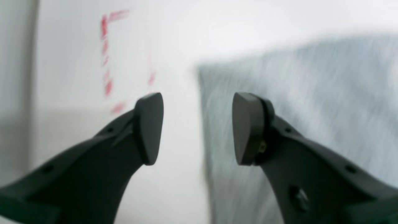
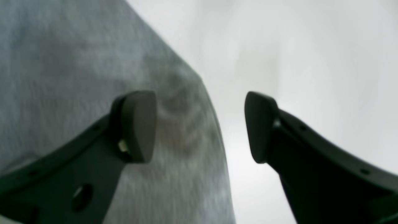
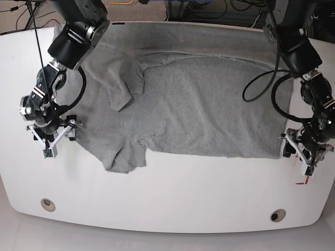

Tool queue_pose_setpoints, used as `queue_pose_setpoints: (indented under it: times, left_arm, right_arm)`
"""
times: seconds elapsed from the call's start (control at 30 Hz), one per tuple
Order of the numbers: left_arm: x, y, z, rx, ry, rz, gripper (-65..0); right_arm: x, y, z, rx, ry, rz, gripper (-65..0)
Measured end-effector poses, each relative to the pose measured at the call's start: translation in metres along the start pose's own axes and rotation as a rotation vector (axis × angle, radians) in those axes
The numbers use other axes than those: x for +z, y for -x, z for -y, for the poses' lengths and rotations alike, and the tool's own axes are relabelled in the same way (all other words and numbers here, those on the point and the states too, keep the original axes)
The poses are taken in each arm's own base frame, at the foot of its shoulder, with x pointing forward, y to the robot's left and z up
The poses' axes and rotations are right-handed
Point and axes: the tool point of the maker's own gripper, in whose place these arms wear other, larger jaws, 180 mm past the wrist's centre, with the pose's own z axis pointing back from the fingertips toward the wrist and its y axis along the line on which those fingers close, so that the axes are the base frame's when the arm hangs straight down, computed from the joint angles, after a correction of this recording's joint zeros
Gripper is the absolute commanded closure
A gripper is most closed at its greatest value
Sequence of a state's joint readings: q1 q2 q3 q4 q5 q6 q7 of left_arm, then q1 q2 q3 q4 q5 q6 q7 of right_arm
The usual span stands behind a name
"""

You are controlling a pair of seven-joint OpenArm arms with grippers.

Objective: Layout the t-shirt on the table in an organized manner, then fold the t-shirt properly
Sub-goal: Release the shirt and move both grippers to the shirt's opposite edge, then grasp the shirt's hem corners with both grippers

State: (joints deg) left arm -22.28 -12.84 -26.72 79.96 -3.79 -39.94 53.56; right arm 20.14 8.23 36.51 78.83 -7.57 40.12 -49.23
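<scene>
- At the left of the base view, the right gripper [image 3: 54, 137] is hovering by a corner of the t-shirt [image 3: 193, 104], its fingers standing wide apart and pinching nothing. Its wrist view is showing the cloth's edge running between the fingertips, so it is probably being lined up to take that side.
- Just right of it, a loose flap [image 3: 120, 83] is lying doubled over the grey fabric, and a lower piece [image 3: 125, 157] is sticking out toward the near side. Both are likely needing to be smoothed before any proper fold.
- Across the middle, the t-shirt is spreading over the far and central part of the table [image 3: 172, 198], its near edge running fairly straight toward the right. The layout is looking partly done, with folding probably still waiting.
- At the right, the left gripper [image 3: 302, 149] is hanging beside the near right corner, its fingers only partly open and holding nothing. The corner is showing between and beyond them in its wrist view, presumably because this arm is getting ready to grasp there and draw the cloth taut. Red marks [image 3: 306, 180] are showing on the tabletop nearby; whether the fingertips are touching the fabric, I cannot tell.
</scene>
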Motion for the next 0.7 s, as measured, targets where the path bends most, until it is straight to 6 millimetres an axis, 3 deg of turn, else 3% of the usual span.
queue_pose_setpoints:
  times: [0.17,0.33,0.7]
  left_arm:
    - [-0.029,-0.004,0.015,0.039,0.061,0.012,-33.2]
    - [-0.043,0.008,0.017,0.076,0.083,-0.013,-33.2]
    - [-0.051,0.018,0.019,0.1,0.103,-0.021,-33.2]
  right_arm:
    - [-0.026,-0.018,-0.008,-0.043,-0.058,0.042,-40.9]
    - [-0.049,-0.018,-0.014,-0.094,-0.127,0.061,-40.9]
    - [-0.071,0.013,-0.019,-0.189,-0.186,0.07,-41.1]
